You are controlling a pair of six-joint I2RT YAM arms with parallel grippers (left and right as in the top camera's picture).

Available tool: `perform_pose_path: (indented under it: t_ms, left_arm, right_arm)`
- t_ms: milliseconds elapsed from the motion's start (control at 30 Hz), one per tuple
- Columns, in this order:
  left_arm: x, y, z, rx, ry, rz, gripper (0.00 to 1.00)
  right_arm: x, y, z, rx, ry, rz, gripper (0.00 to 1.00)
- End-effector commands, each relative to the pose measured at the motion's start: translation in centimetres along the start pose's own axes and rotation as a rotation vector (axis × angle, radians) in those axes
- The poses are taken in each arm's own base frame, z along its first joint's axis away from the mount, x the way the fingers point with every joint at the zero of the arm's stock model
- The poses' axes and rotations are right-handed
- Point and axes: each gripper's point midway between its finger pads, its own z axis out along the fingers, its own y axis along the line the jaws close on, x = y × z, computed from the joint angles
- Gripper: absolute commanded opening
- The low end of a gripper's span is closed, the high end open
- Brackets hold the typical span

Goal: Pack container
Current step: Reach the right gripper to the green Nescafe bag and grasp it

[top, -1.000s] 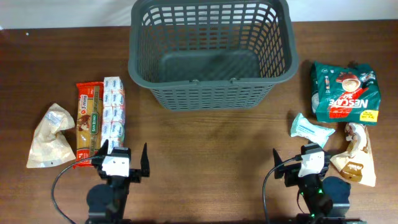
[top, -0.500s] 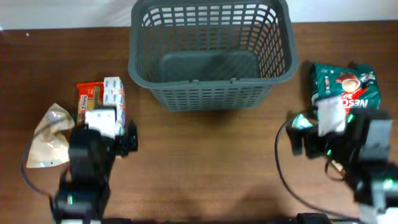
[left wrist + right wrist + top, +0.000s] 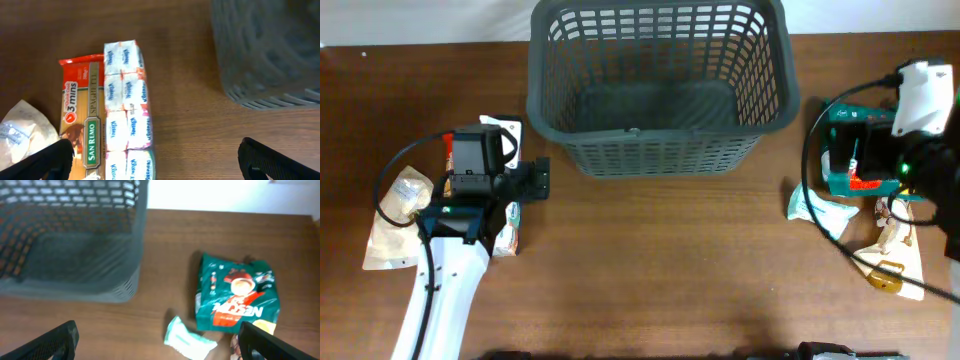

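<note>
Both my arms have swung out from the near edge of the table: the left one has pushed forward over the groceries on its side, the right one has gone out and up over the pile on the other side. Left gripper (image 3: 156, 159) now, jaws spread wide, nothing between them, hanging above the tissue multipack (image 3: 125, 110) that lies tight against the red spaghetti packet (image 3: 82, 120), with a pale crumpled pouch (image 3: 22, 135) just beside that. Wide jaws make sense here, I'd say: that multipack is a long, soft block, and I want room to drop either side of it. Right gripper (image 3: 156, 339), jaws just as far apart and empty too, looking down at the green Nescafé bag (image 3: 237, 300) and the small teal packet (image 3: 187, 339) near its lower corner; a tan pouch (image 3: 895, 260) sits further towards me. And the container (image 3: 660, 155), the big grey basket, stands at the far middle of the table, between the two piles and clear of both. Its solid base is bare, not one item in it yet. So packing hasn't begun; by my reading each arm is lining up its first pick.
</note>
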Motion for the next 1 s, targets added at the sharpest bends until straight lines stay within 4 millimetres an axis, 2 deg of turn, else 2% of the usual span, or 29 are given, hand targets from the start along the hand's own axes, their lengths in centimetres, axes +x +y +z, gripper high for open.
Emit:
perform_pose_path:
  t_ms: [0, 100, 200, 400, 500, 667, 867, 967]
  left_arm:
    - [-0.9, 1.1, -0.3, -0.021, -0.021, -0.004, 0.99]
    - [-0.9, 1.5, -0.3, -0.028, -0.019, -0.012, 0.99]
    - [-0.8, 1.5, -0.3, -0.028, -0.018, -0.013, 0.99]
    - [-0.8, 1.5, -0.3, -0.028, -0.018, -0.013, 0.99]
    - [-0.9, 1.5, -0.3, -0.028, -0.018, -0.013, 0.99]
    - [-0.9, 1.5, -0.3, -0.028, -0.019, -0.013, 0.99]
    - [-0.8, 1.5, -0.3, -0.028, -0.018, -0.013, 0.99]
    - [-0.9, 1.5, -0.3, -0.028, -0.018, -0.013, 0.99]
  right_arm:
    - [-0.9, -2.1, 0.7, 0.067, -0.009, 0.023, 0.99]
    - [-0.4, -5.8, 2.3, 0.189, 0.030, 0.159, 0.99]
    - [1.0, -8.8, 5.1, 0.253, 0.114, 0.268, 0.99]
    - [5.3, -12.4, 14.5, 0.285, 0.352, 0.340, 0.99]
    - [7.9, -13.0, 19.5, 0.278, 0.455, 0.359, 0.99]
    - [11.2, -13.1, 25.2, 0.257, 0.554, 0.358, 0.99]
    - [13.9, -14.6, 29.4, 0.314, 0.610, 0.276, 0.99]
    - [15.0, -15.0, 30.3, 0.324, 0.639, 0.235, 0.99]
